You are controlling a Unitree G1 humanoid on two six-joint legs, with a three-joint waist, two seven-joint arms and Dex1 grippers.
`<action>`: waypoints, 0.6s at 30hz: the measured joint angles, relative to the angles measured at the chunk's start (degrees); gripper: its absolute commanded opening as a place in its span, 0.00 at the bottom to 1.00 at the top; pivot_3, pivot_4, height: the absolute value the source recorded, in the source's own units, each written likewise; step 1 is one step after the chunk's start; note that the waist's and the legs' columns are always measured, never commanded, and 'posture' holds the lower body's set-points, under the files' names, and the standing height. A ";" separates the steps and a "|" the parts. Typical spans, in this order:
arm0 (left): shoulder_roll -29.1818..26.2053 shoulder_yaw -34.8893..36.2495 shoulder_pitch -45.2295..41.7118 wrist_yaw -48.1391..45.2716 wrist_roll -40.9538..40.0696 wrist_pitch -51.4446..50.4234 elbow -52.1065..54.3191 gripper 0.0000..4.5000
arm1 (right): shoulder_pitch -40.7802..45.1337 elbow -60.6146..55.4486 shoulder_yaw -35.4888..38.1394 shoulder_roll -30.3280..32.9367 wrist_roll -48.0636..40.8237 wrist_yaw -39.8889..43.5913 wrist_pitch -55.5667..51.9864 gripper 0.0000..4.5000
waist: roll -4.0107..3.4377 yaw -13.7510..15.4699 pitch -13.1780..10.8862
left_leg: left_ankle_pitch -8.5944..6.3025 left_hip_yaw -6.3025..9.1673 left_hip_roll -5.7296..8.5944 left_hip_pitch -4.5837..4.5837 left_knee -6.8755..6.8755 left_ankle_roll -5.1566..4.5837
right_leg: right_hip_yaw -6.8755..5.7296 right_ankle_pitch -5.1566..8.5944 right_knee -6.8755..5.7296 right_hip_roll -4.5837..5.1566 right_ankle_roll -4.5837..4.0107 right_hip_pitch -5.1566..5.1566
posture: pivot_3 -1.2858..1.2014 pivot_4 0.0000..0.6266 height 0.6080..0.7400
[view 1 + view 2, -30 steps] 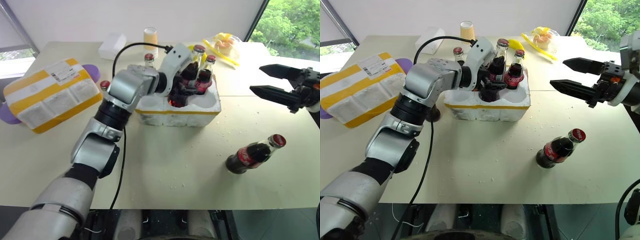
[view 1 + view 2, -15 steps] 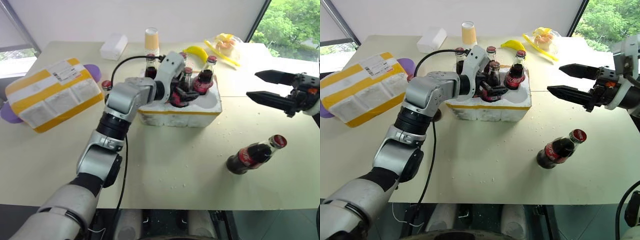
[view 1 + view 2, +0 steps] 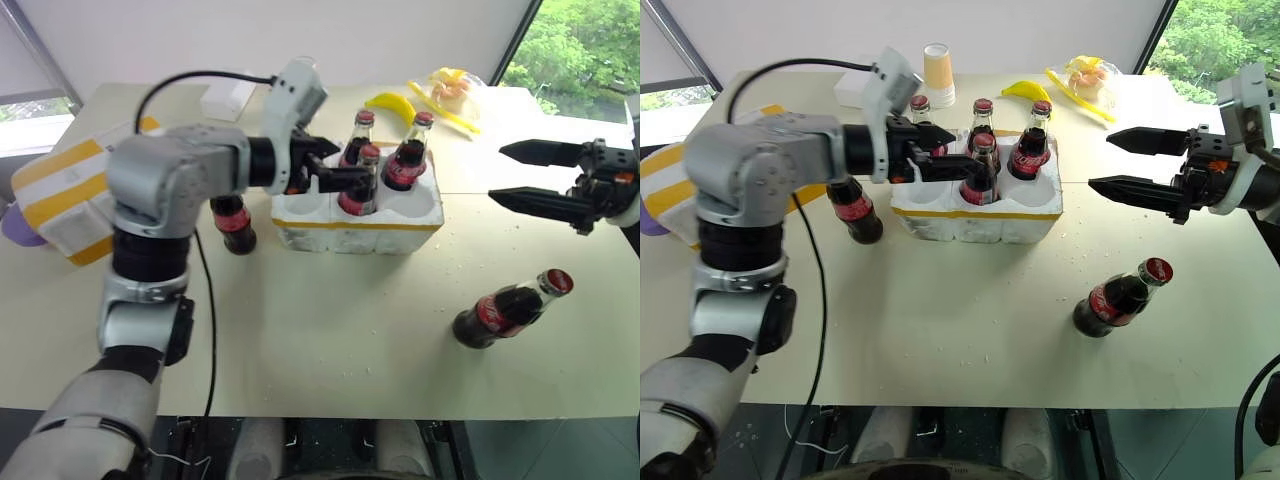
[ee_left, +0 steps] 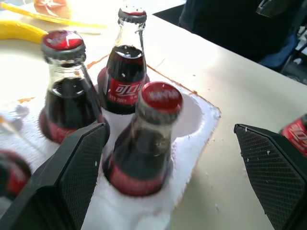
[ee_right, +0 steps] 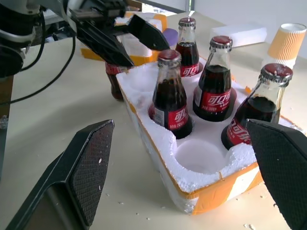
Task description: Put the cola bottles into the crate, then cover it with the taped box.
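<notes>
tabletop (image 3: 330,330) — pale, crumb-flecked — beside windows (image 3: 585,50)

crate: low white styrofoam crate (image 5: 201,179), orange-yellow tape band, centre | bottles: four dark glass cola bottles, red caps (image 5: 171,103), upright in wells; front well empty | fifth bottle (image 5: 114,81) on table at 10 o'clock beside crate | left gripper (image 5: 117,36) at 11 o'clock, fingers spread | ribbed paper cup (image 5: 287,42) at 2 o'clock

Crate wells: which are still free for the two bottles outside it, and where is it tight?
The crate holds four bottles. Two front wells sit bare, one at each front corner, either side of the front middle bottle. The lying bottle has open table around it. The standing bottle is hemmed in between the crate's left wall and the left gripper.
</notes>
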State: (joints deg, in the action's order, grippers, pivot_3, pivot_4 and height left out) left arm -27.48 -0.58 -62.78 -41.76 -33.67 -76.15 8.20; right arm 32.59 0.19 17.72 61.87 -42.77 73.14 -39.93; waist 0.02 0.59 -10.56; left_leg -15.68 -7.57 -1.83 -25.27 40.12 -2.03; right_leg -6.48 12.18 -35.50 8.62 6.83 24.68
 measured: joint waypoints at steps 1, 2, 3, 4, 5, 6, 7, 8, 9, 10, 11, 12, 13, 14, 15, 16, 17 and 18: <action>-2.52 1.18 -0.41 -0.80 -1.17 -1.44 1.26 0.99 | 0.00 0.02 -0.30 0.16 0.00 0.51 -0.01 1.00 | -0.01 -0.03 0.00 | 0.00 0.01 0.00 0.01 -0.01 0.00 | 0.00 0.00 0.00 0.00 0.00 0.00 | 0.52 0.24 1.00; -5.75 2.52 -0.73 -1.92 -2.75 -2.87 2.86 0.99 | 0.10 -0.01 -0.90 0.25 0.00 1.24 -0.01 1.00 | -0.01 -0.08 0.00 | 0.00 0.01 -0.01 0.01 -0.03 0.00 | 0.00 0.00 0.01 -0.01 0.00 0.01 | 0.52 0.24 1.00; -8.67 3.93 -0.81 -2.82 -4.17 -3.95 4.36 0.99 | 0.09 -0.02 -1.22 0.40 0.01 1.89 -0.03 1.00 | -0.03 -0.10 0.01 | 0.00 0.00 -0.01 0.02 -0.04 0.00 | 0.00 0.01 0.00 -0.01 0.00 0.01 | 0.52 0.24 1.00; -10.25 4.69 -0.80 -3.39 -4.79 -4.50 5.14 0.99 | 0.17 0.00 -1.38 0.44 0.02 2.22 -0.03 1.00 | -0.03 -0.09 0.02 | 0.00 0.00 0.00 0.03 -0.04 0.01 | 0.00 0.01 0.00 -0.01 0.00 0.00 | 0.52 0.24 1.00; -12.50 4.98 -0.52 -4.33 -5.75 -4.66 5.92 0.99 | 0.43 -0.05 -1.76 0.47 0.02 2.59 -0.03 1.00 | -0.02 -0.08 0.01 | 0.01 -0.01 -0.01 0.04 -0.04 0.01 | 0.00 0.01 0.00 -0.01 0.00 0.00 | 0.52 0.24 1.00; -15.05 5.74 0.30 -5.40 -6.67 -4.65 6.73 0.99 | 0.96 -0.06 -2.16 0.47 0.02 2.81 -0.03 1.00 | -0.03 -0.11 0.01 | 0.01 -0.02 0.00 0.04 -0.03 0.02 | 0.01 0.01 -0.01 0.00 0.00 0.00 | 0.52 0.24 1.00; -17.96 6.80 1.49 -6.54 -7.48 -4.47 7.38 0.99 | 1.48 0.01 -2.53 0.48 0.07 3.04 -0.03 1.00 | -0.03 -0.14 0.01 | 0.01 -0.02 0.00 0.04 -0.03 0.02 | 0.01 0.01 -0.01 0.00 0.00 0.00 | 0.52 0.24 1.00; -20.59 8.15 2.81 -7.33 -8.13 -4.38 7.60 0.99 | 1.96 0.15 -2.88 0.56 0.30 3.25 -0.01 1.00 | -0.03 -0.16 0.01 | 0.01 -0.01 0.00 0.05 -0.02 0.02 | 0.01 0.01 -0.02 0.00 0.00 -0.01 | 0.52 0.24 1.00; -22.51 9.31 4.08 -8.02 -8.40 -4.18 7.63 0.99 | 2.45 0.29 -3.30 0.48 0.55 3.36 0.07 1.00 | -0.03 -0.11 0.01 | 0.01 -0.01 0.00 0.05 -0.02 0.02 | 0.01 0.01 -0.02 0.00 0.00 -0.01 | 0.52 0.24 1.00; -24.63 10.90 5.84 -9.04 -9.22 -3.94 7.71 0.99 | 3.03 0.53 -3.85 0.42 0.88 3.58 0.29 1.00 | -0.03 -0.14 0.01 | 0.01 -0.02 0.00 0.05 -0.02 0.02 | 0.01 0.01 -0.01 0.00 0.00 -0.01 | 0.52 0.24 1.00; -26.77 12.72 8.19 -10.31 -9.88 -3.11 7.96 0.99 | 3.76 1.07 -4.37 0.28 1.11 3.77 0.39 1.00 | -0.03 -0.16 0.01 | 0.00 -0.03 -0.01 0.04 -0.02 0.02 | 0.01 0.01 -0.01 0.00 0.00 0.00 | 0.52 0.24 1.00; -28.72 14.65 11.17 -11.72 -10.55 -1.92 8.63 0.99 | 4.10 1.38 -4.55 0.23 1.31 3.85 0.44 1.00 | -0.03 -0.32 0.01 | 0.00 -0.03 -0.01 0.04 -0.04 0.03 | 0.01 0.01 0.01 0.01 0.00 0.00 | 0.52 0.24 1.00; -30.49 17.09 15.06 -13.36 -10.91 -0.37 9.62 0.99 | 4.56 2.03 -4.96 0.07 1.59 3.93 0.47 1.00 | -0.03 -0.32 0.01 | 0.00 -0.02 -0.02 0.04 -0.05 0.03 | 0.01 0.01 0.00 0.00 -0.01 0.01 | 0.52 0.24 1.00; -31.67 19.94 19.83 -14.85 -11.09 1.50 11.28 0.99 | 5.15 2.36 -5.45 -0.16 1.73 3.98 0.52 1.00 | -0.05 -0.50 0.02 | 0.00 -0.04 -0.03 0.04 -0.08 0.04 | 0.01 0.01 0.05 0.00 -0.01 0.03 | 0.52 0.24 1.00; -32.34 24.39 27.96 -16.25 -10.87 4.04 14.36 0.99 | 5.63 2.45 -6.05 -0.43 1.96 3.99 0.58 1.00 | -0.14 -0.87 0.07 | -0.01 -0.06 -0.03 0.05 -0.14 0.03 | 0.02 0.01 0.11 0.02 -0.01 0.03 | 0.52 0.24 1.00; -31.94 27.01 35.02 -16.96 -10.54 5.60 16.37 0.99 | 5.92 2.96 -6.32 -0.62 2.11 4.14 0.59 1.00 | -0.15 -1.14 0.08 | -0.01 -0.01 -0.02 0.05 -0.13 0.04 | 0.00 0.02 0.03 0.04 -0.02 0.00 | 0.52 0.24 1.00; -30.44 29.31 41.71 -16.94 -10.01 7.19 18.61 0.99 | 6.00 3.03 -6.42 -0.74 2.16 4.20 0.63 1.00 | -0.14 -1.22 0.07 | 0.00 -0.04 -0.04 0.03 -0.13 0.05 | 0.00 0.01 0.08 0.00 -0.02 0.03 | 0.52 0.24 1.00; -28.99 30.04 46.09 -16.69 -9.53 8.12 19.79 0.99 | 6.08 3.35 -6.51 -0.79 2.20 4.28 0.64 1.00 | -0.07 -1.15 0.03 | 0.00 -0.02 -0.04 0.02 -0.08 0.06 | -0.04 0.02 0.02 0.00 -0.03 0.01 | 0.52 0.24 1.00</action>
State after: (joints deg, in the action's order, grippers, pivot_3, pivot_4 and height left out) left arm -56.47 29.46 -16.70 -58.45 -43.20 -68.03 27.99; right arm 38.67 3.55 11.21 61.09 -40.58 77.43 -39.28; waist -0.05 -0.56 -10.53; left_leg -15.68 -7.60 -1.87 -25.25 40.05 -1.97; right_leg -6.52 12.20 -35.48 8.63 6.81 24.69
